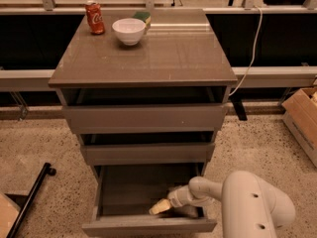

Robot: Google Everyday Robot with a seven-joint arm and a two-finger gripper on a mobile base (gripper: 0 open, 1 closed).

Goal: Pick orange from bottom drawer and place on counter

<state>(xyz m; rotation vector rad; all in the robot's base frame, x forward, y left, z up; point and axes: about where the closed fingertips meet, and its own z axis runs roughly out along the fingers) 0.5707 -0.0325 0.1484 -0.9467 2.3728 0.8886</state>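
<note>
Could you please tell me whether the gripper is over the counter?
No, the gripper is down inside the open bottom drawer, well below the counter.

The robot's big white arm (255,207) is low down at the right. Its thick round part is fat and smooth. A thinner part sticks out from it to the left and bends a little at the wrist (182,197). At the end is the hand (159,208). It looks pale yellow and points down and to the left. The hand is inside the open bottom drawer (148,227), near the front.
</note>
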